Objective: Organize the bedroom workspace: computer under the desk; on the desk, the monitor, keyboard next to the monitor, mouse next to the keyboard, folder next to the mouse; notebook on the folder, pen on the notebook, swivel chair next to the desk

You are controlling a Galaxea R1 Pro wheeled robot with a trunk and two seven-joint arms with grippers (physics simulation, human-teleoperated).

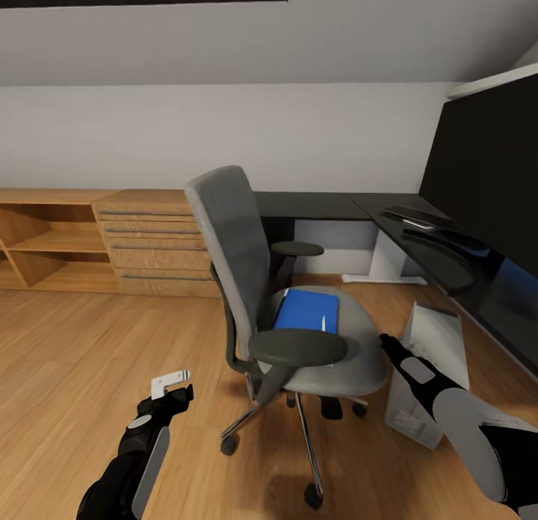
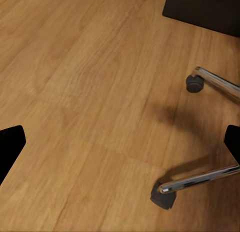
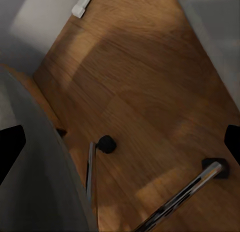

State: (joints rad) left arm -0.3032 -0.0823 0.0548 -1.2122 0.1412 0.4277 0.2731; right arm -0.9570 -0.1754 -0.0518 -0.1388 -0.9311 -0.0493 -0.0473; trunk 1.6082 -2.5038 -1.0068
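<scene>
The black-topped desk (image 1: 329, 205) runs along the far wall and down the room's right side, from about twelve to three o'clock of the robot. On its right wing lies the keyboard (image 1: 415, 215), beside a tall dark panel that may be the monitor (image 1: 486, 169), though I can't be sure. A pale computer case (image 1: 430, 370) stands on the floor by the desk's edge at about two o'clock.

Dead ahead stands the swivel chair (image 1: 246, 266), its back towards eleven o'clock, with the folder (image 1: 306, 311) lying flat on the seat, something thin and white along its right edge.

My read is that fetching the folder is the step in hand. The left gripper (image 1: 173, 388) hangs low at seven o'clock of the seat, the right gripper (image 1: 390, 346) just off the seat's rim at four o'clock. Both wrist views show dark fingertips (image 2: 11, 144) set wide apart with nothing between, only floor and chrome castor legs. Next, one arm must rise and reach over the seat.
</scene>
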